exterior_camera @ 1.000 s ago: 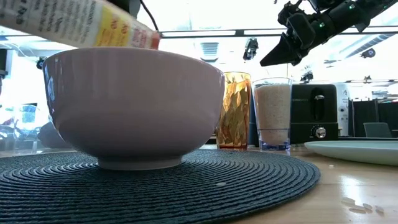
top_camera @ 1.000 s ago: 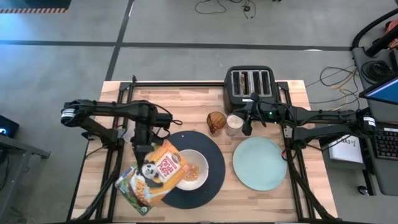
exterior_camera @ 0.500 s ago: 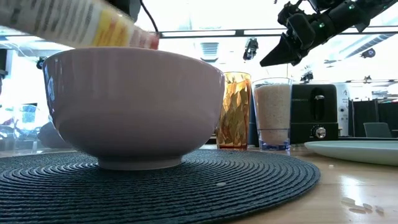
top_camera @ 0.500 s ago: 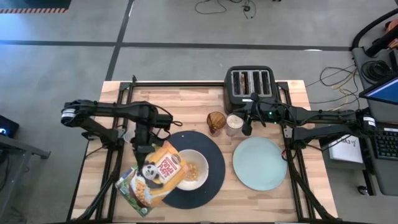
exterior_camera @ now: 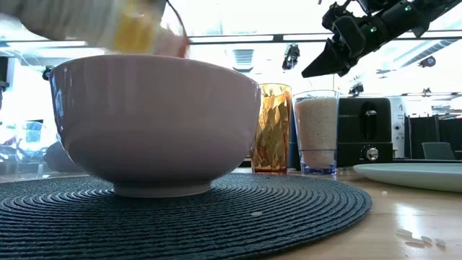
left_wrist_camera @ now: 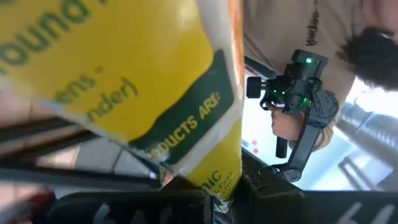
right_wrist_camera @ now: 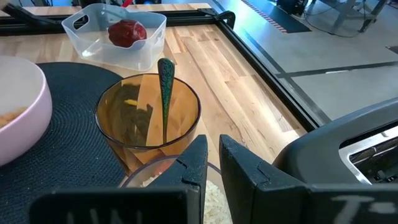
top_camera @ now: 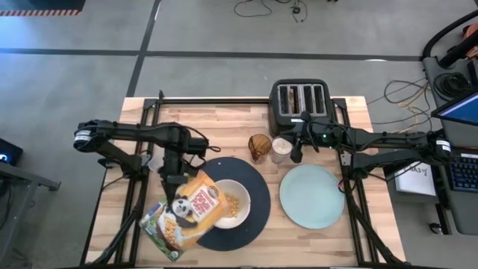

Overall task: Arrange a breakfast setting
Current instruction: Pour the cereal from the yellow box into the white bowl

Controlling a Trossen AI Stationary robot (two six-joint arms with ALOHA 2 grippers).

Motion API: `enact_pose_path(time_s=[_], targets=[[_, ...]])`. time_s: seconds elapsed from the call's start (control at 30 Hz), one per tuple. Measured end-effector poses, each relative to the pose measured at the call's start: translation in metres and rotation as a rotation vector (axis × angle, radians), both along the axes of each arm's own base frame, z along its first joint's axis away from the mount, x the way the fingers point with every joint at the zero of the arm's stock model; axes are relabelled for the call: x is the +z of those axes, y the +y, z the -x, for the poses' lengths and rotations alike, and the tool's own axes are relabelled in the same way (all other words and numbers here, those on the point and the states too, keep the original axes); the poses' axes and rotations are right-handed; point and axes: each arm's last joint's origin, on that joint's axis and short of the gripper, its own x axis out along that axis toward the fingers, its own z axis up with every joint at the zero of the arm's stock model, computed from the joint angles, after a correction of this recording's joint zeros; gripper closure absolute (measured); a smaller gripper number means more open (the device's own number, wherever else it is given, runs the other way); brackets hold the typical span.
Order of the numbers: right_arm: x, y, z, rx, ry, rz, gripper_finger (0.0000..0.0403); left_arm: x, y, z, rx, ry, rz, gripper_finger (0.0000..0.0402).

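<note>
The yellow-brown cereal box (top_camera: pixel 187 213) hangs tilted over the white bowl (top_camera: pixel 233 203), with my left gripper (top_camera: pixel 174 179) shut on it. The bowl holds some cereal and stands on the large black round placemat (top_camera: pixel 254 179). To its right lies the pale green plate (top_camera: pixel 311 196). The dark red fruit (right_wrist_camera: pixel 127 31) sits in a clear tub. My right gripper (top_camera: pixel 296 153) hovers shut above a glass of white grains (exterior_camera: pixel 317 133), touching nothing. My left gripper pinches the box's far edge (left_wrist_camera: pixel 214 177) between its two fingers, pointing toward the table's near side and slanting down. The box is lifted clear of the table. It is tipped with one end over the bowl and its panda front facing up.
An amber glass (right_wrist_camera: pixel 149 118) with a green utensil in it stands beside the grain glass. The black four-slot toaster (top_camera: pixel 300 101) stands at the table's far edge. In the left wrist view a person holds a control handle (left_wrist_camera: pixel 298 112) beyond the table.
My left gripper has kept its place while the cereal box has rocked a little over the bowl; its end is blurred in the low view. The heap of cereal in the bowl looks larger than before.
</note>
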Motion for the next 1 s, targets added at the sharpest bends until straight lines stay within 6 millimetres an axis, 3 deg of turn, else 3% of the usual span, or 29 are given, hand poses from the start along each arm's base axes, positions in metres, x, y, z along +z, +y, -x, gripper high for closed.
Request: enact_pose_path(time_s=[0.53, 0.63, 0.77, 1.0], targets=[[-0.0005, -0.0001, -0.0004, 0.001, 0.003, 0.001, 0.0369, -0.0017, 0.0007, 0.0028, -0.003, 0.023, -0.018, 0.0402], [-0.0004, 0.0000, -0.0003, 0.000, 0.002, 0.000, 0.0369, -0.0022, -0.0011, -0.0039, -0.008, -0.043, 0.006, 0.0402], [-0.0011, -0.0002, -0.0008, 0.000, 0.006, -0.001, 0.0369, 0.0014, -0.0002, 0.0054, -0.020, -0.005, -0.027, 0.0402], [-0.0013, -0.0002, -0.0010, 0.000, 0.007, 0.000, 0.0369, -0.0008, -0.0009, 0.0038, -0.025, 0.007, -0.036, 0.0402]])
